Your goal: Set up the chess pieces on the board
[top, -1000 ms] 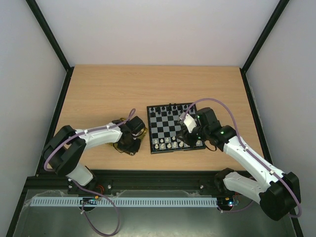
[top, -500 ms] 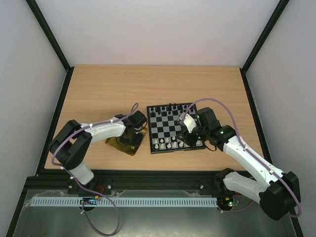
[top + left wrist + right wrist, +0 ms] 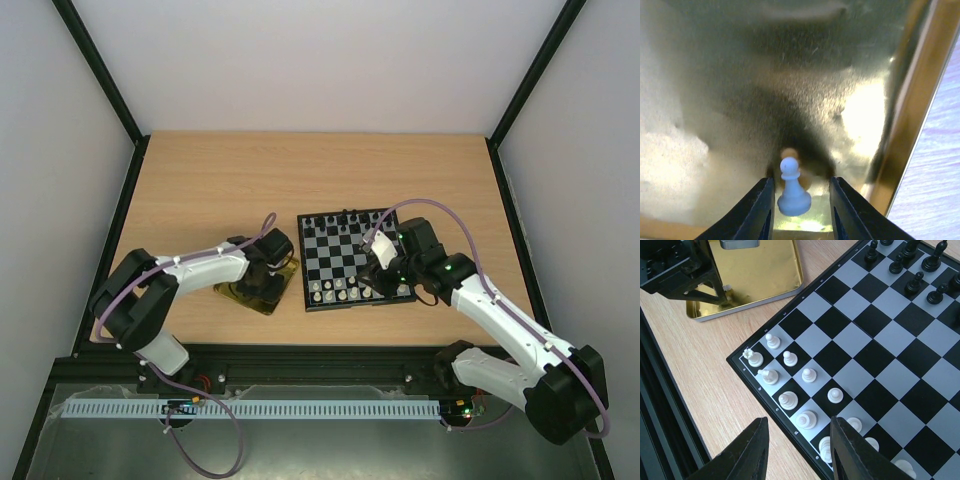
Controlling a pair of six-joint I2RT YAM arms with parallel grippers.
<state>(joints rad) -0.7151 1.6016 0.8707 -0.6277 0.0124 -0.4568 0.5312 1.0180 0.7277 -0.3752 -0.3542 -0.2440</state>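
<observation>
Gold tray (image 3: 715, 100), white pawn (image 3: 793, 190) on its side between parted left gripper (image 3: 800, 182); right gripper (image 3: 799, 421) parted, empty

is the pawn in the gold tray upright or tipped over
Tipped over: the pawn lies on its side on the tray.

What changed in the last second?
The left end effector edged slightly toward the back of the table, so more of the gold tray now shows. It stands open around a white pawn that is lying on its side in the tray, with a gap on each side and no grip. The right end effector, tray and chessboard are unchanged.
</observation>
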